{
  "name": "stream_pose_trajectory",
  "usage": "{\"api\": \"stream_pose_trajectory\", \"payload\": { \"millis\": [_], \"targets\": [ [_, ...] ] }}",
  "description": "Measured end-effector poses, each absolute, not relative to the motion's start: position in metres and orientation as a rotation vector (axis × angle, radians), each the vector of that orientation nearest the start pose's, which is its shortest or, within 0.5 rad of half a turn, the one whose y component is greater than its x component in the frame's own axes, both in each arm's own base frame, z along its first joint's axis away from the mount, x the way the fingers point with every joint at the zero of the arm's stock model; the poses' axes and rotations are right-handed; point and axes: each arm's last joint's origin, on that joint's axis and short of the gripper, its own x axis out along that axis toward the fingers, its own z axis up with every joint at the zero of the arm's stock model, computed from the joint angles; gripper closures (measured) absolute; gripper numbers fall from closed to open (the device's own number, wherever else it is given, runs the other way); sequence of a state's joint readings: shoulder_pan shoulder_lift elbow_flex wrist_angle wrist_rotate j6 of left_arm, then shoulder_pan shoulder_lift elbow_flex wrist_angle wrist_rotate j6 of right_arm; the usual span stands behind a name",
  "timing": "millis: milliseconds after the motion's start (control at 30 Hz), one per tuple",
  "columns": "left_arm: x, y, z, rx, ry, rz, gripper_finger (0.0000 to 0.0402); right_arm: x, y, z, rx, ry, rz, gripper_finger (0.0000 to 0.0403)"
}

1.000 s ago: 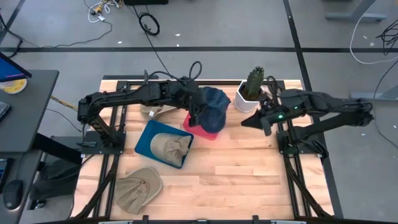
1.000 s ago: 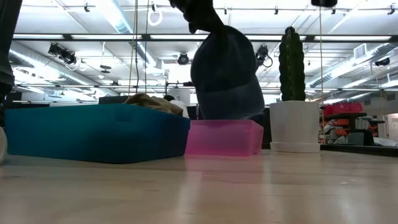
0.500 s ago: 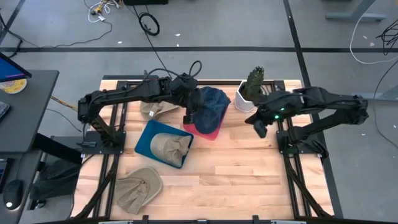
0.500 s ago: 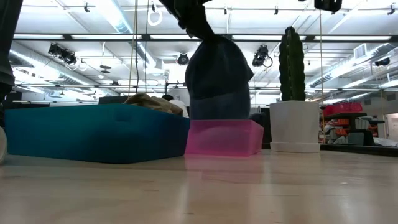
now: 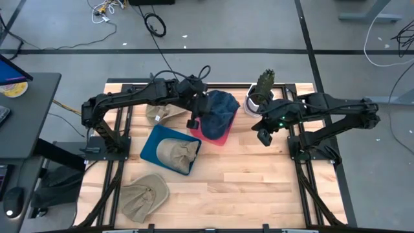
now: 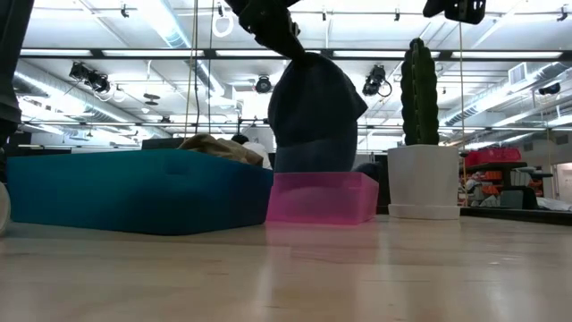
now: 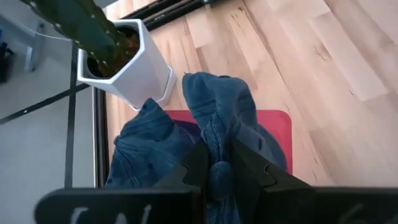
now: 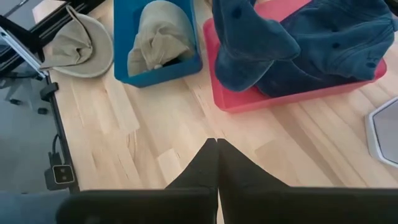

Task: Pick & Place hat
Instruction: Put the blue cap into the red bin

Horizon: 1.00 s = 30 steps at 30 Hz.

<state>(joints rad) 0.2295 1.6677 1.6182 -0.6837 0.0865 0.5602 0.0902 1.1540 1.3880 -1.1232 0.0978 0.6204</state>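
Observation:
A dark blue denim hat (image 5: 218,110) hangs over the pink tray (image 5: 221,138), and my left gripper (image 5: 196,118) is shut on it. In the low view the hat (image 6: 315,107) droops from the gripper (image 6: 268,18) at the top, and its lower end dips behind the tray's wall (image 6: 323,199). My right gripper (image 5: 264,136) hovers shut over bare wood to the right of the tray, holding nothing. My left gripper pinches a bunched fold of the hat's cloth (image 7: 219,144) between its two fingers (image 7: 198,167); how many layers I cannot tell. The fingers slant down from the table's left. The hat hangs slack below them, its lower part in the pink tray (image 7: 280,124).
A blue tray (image 5: 150,152) holding a tan hat (image 5: 176,151) lies left of the pink tray. A second tan hat (image 5: 143,194) lies near the front left, a third (image 5: 158,115) under the left arm. A cactus in a white pot (image 5: 257,98) stands at the far right.
My left gripper has shifted a little toward the table's left and rolled, and the hanging hat has swung with it over the pink tray. My right gripper has tipped downward and come a little toward the table's near edge.

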Motion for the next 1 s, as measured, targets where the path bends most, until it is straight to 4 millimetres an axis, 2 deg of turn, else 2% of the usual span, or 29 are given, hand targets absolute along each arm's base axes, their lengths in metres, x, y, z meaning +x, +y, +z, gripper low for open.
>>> {"api": "stream_pose_trajectory", "payload": {
  "millis": [233, 500, 800, 1000],
  "targets": [
    [0.364, 0.085, 0.335, 0.402, 0.780, -0.088, 0.0356, 0.199, 0.015, 0.386, 0.500, 0.840, -0.279, 0.0403],
    [0.383, 0.091, 0.305, 0.382, 0.849, -0.112, 0.0356, 0.199, 0.015, 0.386, 0.494, 0.824, -0.291, 0.0403],
    [0.400, 0.112, 0.276, 0.371, 0.869, -0.060, 0.0356, 0.200, 0.015, 0.387, 0.495, 0.821, -0.290, 0.0403],
    [0.399, 0.132, 0.269, 0.354, 0.913, 0.061, 0.0356, 0.199, 0.015, 0.387, 0.495, 0.821, -0.290, 0.0403]
  ]
}}
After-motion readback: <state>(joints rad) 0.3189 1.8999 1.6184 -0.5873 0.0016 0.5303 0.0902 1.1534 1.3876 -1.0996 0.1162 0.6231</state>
